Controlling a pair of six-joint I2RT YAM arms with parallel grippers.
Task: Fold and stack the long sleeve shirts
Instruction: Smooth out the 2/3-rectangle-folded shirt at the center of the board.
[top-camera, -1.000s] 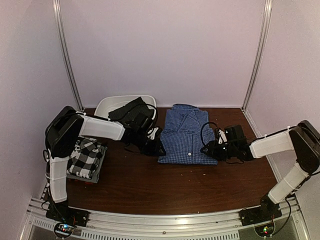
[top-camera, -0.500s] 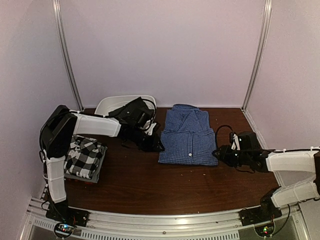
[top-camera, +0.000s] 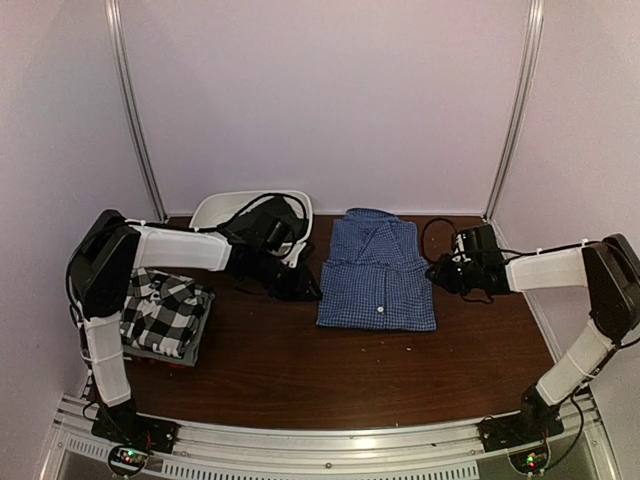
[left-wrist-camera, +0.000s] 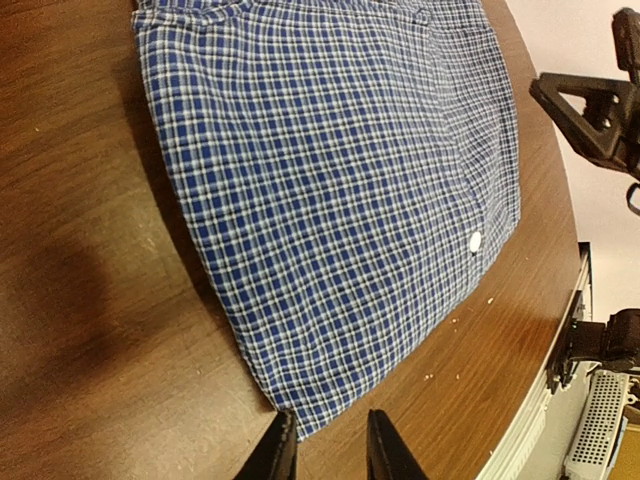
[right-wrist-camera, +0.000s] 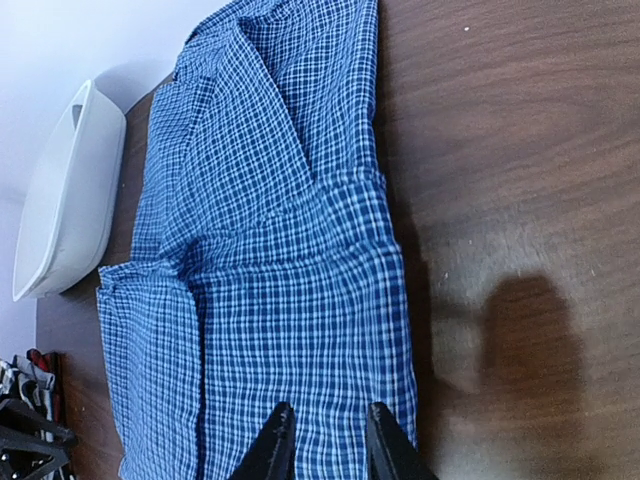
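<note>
Your left gripper, jaws slightly apart and empty, has the blue-check shirt corner just ahead. The right gripper is at the opposite edge, grip untellable.

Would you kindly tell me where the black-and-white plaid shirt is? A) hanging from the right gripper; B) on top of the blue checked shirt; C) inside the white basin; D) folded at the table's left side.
D: the folded black-and-white plaid shirt lies at the left of the table, apart from the blue checked shirt and the white basin.
</note>
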